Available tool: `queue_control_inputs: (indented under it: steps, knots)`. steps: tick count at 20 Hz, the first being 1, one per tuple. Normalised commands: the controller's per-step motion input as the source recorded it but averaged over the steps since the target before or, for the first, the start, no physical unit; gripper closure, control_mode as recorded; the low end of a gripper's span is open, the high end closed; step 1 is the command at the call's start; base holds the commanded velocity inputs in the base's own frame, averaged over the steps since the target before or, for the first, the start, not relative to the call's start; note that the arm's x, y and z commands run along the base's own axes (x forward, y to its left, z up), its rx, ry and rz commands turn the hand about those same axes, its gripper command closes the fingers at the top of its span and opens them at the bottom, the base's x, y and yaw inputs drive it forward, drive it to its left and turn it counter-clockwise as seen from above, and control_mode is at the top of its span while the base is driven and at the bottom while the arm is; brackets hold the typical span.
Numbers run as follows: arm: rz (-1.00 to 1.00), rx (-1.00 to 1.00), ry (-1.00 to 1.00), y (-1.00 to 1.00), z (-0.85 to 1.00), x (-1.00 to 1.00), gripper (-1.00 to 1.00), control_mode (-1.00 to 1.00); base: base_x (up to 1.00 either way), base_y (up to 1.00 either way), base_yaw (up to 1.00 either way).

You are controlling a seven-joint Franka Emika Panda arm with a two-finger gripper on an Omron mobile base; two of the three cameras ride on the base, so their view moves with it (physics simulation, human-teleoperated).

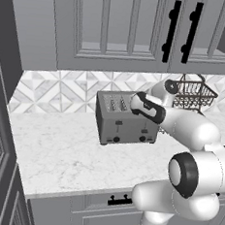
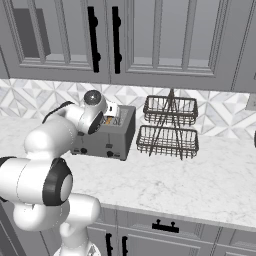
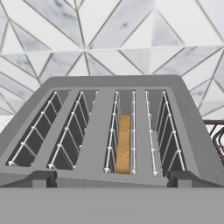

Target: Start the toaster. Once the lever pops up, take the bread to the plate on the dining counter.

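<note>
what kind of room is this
A home kitchen, by the look of it, and a rendered one. A grey four-slot toaster with a bread slice in one slot sits on a marble worktop, beside a two-tier wire basket rack, under grey wall cabinets.

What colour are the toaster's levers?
Black, on the grey toaster; clearest in the left base view.

Grey panelled wall cabinets (image 1: 118,27) with long black handles (image 1: 170,31) hung above a backsplash (image 1: 63,88) of white and grey geometric marble tiles. Below ran a white marble worktop (image 1: 66,154) with faint grey veins, set over grey drawer fronts (image 2: 165,235) with black pulls. A two-tier dark wire basket rack (image 2: 169,125) stood on the worktop against the tiles.
</note>
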Motion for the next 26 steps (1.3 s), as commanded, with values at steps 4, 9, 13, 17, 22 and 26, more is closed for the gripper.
queue_control_inputs:
  steps: [4, 9, 13, 17, 22, 26]
  knots:
    - [0.0, 0.0, 0.0, 0.0, 0.0, 0.0, -1.0, -1.0, 0.0, 0.0, 0.0]
    - [0.0, 0.0, 0.0, 0.0, 0.0, 0.0, -1.0, -1.0, 0.0, 0.0, 0.0]
    - [0.0, 0.0, 0.0, 0.0, 0.0, 0.0, -1.0, -1.0, 0.0, 0.0, 0.0]
    - [0.0, 0.0, 0.0, 0.0, 0.0, 0.0, -1.0, -1.0, 0.0, 0.0, 0.0]
    - [0.0, 0.0, 0.0, 0.0, 0.0, 0.0, -1.0, -1.0, 0.0, 0.0, 0.0]
    - [0.0, 0.0, 0.0, 0.0, 0.0, 0.0, -1.0, -1.0, 0.0, 0.0, 0.0]
